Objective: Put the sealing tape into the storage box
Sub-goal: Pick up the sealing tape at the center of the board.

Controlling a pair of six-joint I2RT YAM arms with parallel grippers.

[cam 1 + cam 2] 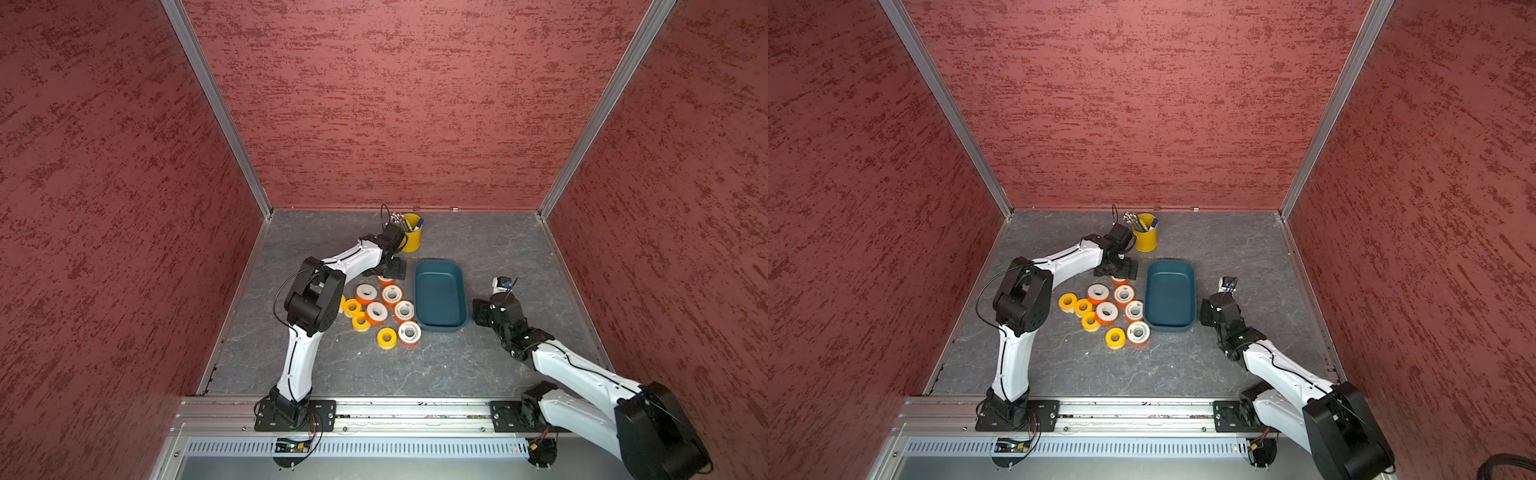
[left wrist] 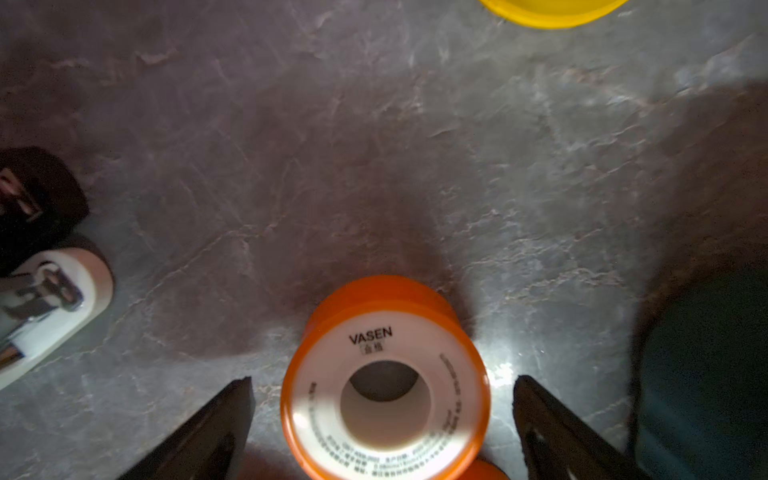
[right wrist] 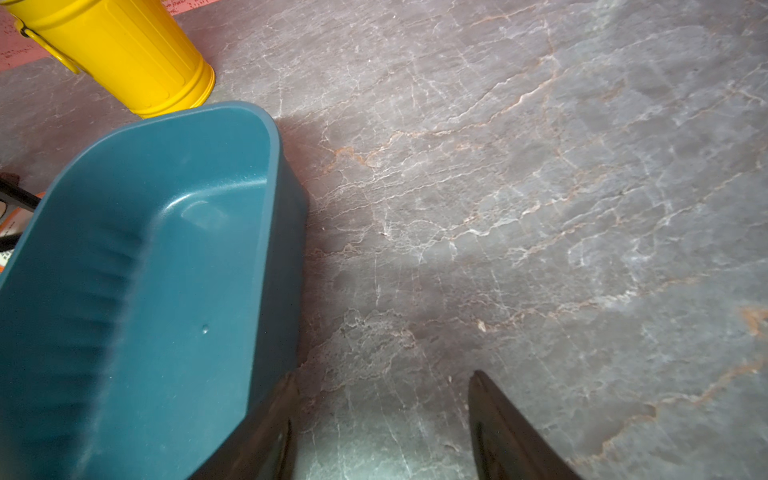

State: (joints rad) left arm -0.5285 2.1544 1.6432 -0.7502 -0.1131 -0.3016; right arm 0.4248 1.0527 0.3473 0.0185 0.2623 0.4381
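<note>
Right arm [image 1: 582, 374] folded, left end effector [image 2: 384, 379] flanking sealing tape [image 2: 415, 345]

The left arm [image 1: 299, 361] rises from the near edge of the table [image 1: 415, 374], elbow high, forearm reaching toward the far edge, wrist bent downward. The left gripper [image 2: 384, 377] points down, jaws spread wide. The right arm [image 1: 582, 370] extends low from the near right corner; the right gripper [image 3: 383, 373] stands with jaws parted over bare table.

Six orange rolls [image 1: 1106, 312], four yellow rolls [image 1: 1115, 338], one box [image 1: 1170, 297].
</note>
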